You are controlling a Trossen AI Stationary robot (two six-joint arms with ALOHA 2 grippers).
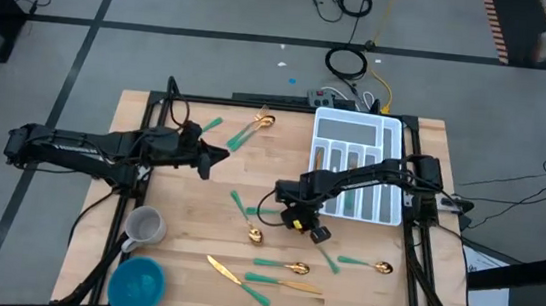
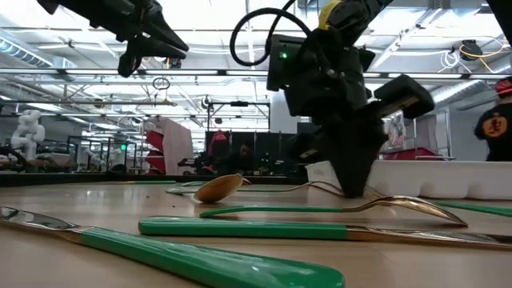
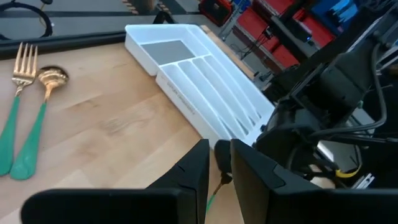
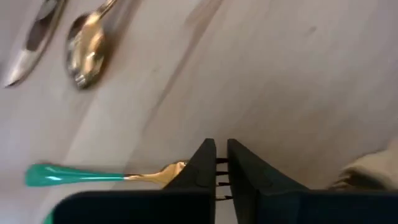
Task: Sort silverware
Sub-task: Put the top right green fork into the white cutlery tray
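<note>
Silverware with gold heads and teal handles lies scattered on the wooden table: a fork and spoon at the far side, and several pieces near the front edge. My right gripper stands at the table's middle, fingers down at the tabletop, shut on a teal-handled piece. My left gripper hangs raised at the centre left. Its fingers stand a narrow gap apart with nothing between them. My right gripper pinches the gold head end of the teal-handled piece between its two fingers; its gold neck and tines show beside and between the fingers. They come steeply from above, slanting in from the table's right. The piece lies flat on the table, handle pointing away from the fingers.
A white compartmented tray stands at the far right, under my right arm. A grey mug and a blue bowl sit at the near left. A spoon and a knife lie close to my right gripper.
</note>
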